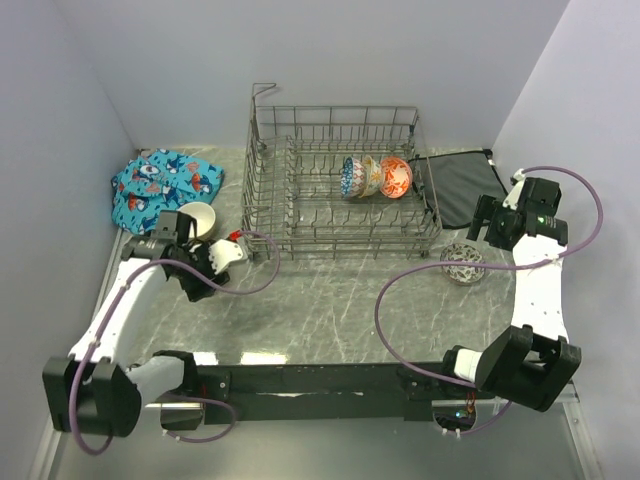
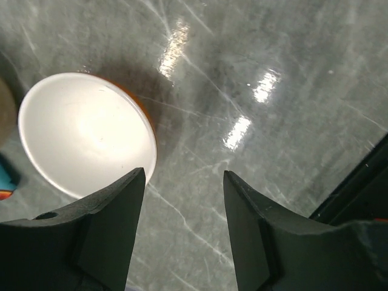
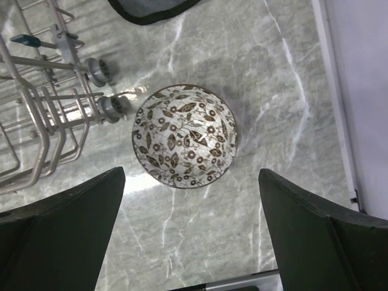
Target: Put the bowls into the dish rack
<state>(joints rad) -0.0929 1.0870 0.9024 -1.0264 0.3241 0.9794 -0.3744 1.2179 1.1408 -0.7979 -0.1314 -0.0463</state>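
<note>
Left fingers [image 2: 109, 230], spread, hang over the bench [image 2: 273, 60] just beside a cream bowl [image 2: 85, 133]; right fingers [image 3: 66, 224], spread wide, hang well above a leaf-patterned bowl [image 3: 185, 136] near the dish rack [image 3: 36, 121]; from above, three patterned bowls [image 1: 376, 177] stand on edge inside that rack.

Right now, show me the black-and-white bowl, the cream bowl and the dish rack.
black-and-white bowl [image 3: 183, 136]: right wrist view, middle of its patterned surface.
cream bowl [image 2: 85, 133]: left wrist view, its pale inside.
dish rack [image 1: 350, 240]: top external view, near wire wall.
</note>
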